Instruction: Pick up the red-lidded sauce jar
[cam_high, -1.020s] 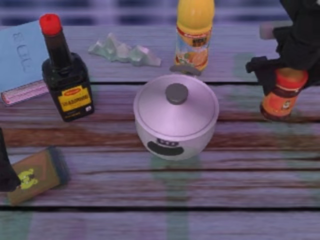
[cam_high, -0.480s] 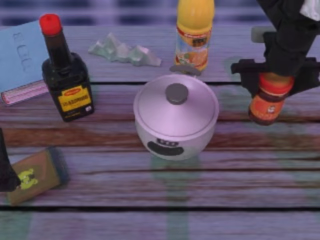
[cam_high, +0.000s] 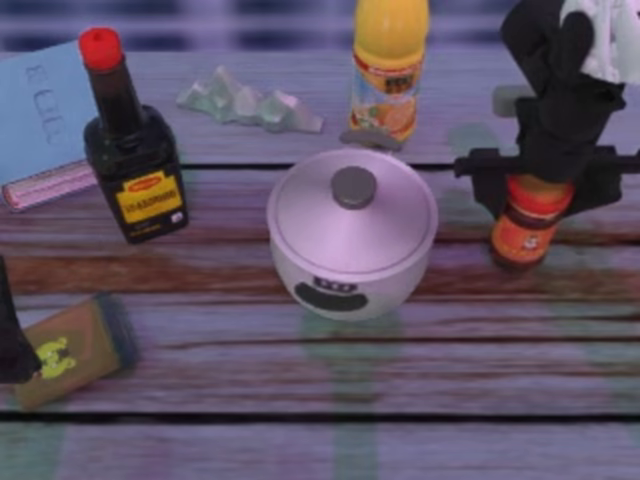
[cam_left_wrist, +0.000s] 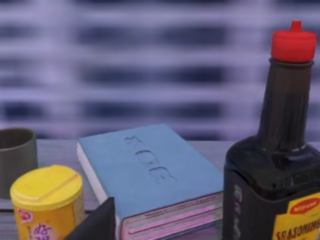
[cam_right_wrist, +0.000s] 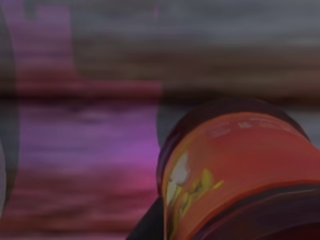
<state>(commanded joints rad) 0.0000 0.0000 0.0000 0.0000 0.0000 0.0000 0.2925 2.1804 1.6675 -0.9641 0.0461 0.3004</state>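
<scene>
The red-lidded sauce jar (cam_high: 524, 226) has dark contents and an orange label band, and its lid is mostly hidden under the black fingers. My right gripper (cam_high: 540, 182) is shut on its upper part, at the right side of the table, right of the pot. The jar hangs tilted, with its base toward the front. Close up in the right wrist view, the jar (cam_right_wrist: 240, 170) fills the lower corner above the wooden boards. My left gripper (cam_high: 10, 345) is parked at the left edge, open, with one finger (cam_left_wrist: 95, 224) showing.
A lilac lidded pot (cam_high: 350, 230) stands mid-table. The juice bottle (cam_high: 390, 70) is behind it. The tall dark seasoning bottle (cam_high: 130, 170), a blue book (cam_high: 40, 110) and a brown packet (cam_high: 75, 350) are on the left. A crumpled silver wrapper (cam_high: 245, 103) lies at the back.
My right gripper has carried the jar leftward and toward the front of the table, closer to the pot. The left arm has not moved.
</scene>
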